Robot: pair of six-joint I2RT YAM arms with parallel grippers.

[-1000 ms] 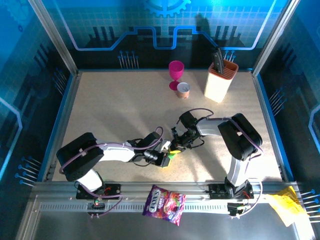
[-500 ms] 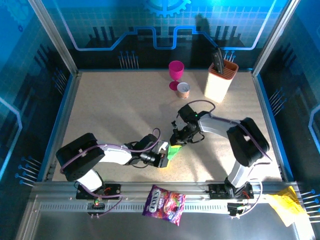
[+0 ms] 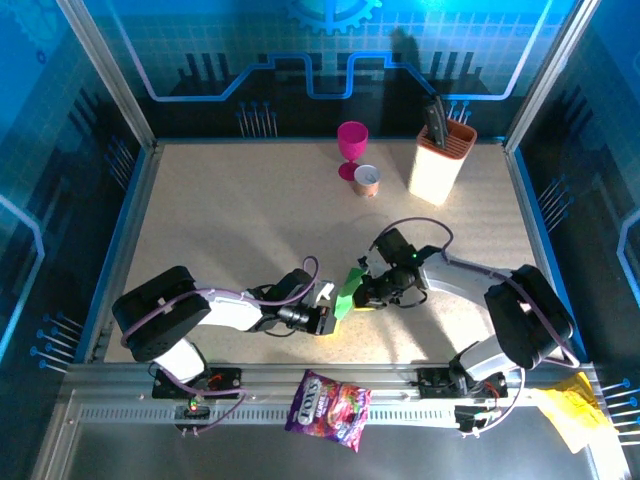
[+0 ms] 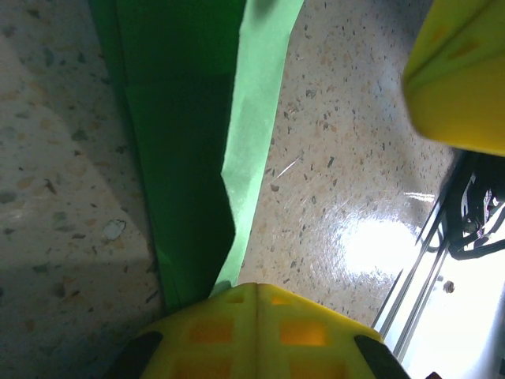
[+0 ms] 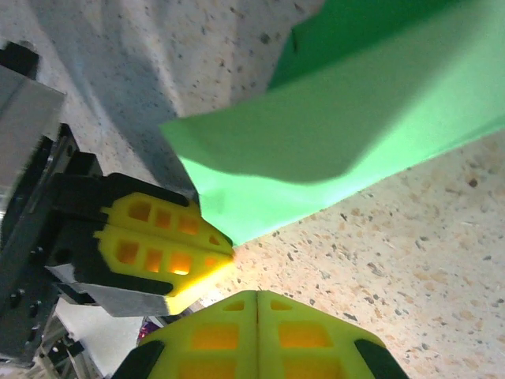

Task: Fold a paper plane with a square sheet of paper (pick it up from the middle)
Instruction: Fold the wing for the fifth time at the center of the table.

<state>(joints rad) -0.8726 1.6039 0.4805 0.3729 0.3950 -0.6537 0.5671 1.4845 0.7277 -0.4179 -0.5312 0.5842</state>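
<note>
Your left pincer (image 4: 256, 308) is clenched on the very corner of the folded green paper (image 4: 189, 142), which sits at the front middle of the tabletop (image 3: 230, 230). Your right pincer (image 5: 256, 312) is clenched empty just beside it. So thin a hold may slip, or tear if you pull.

The overhead camera hangs high behind the arms and looks down and forward over the whole table (image 3: 220, 220), with the arm bases at the frame's bottom edge. Each wrist camera sits very close to the tabletop, sighting along its own fingers: the left gripper (image 4: 256, 316) and the right gripper (image 5: 256, 324) at bottom centre. All three views share the green paper (image 3: 347, 290), and each wrist view catches the other's gripper.
</note>
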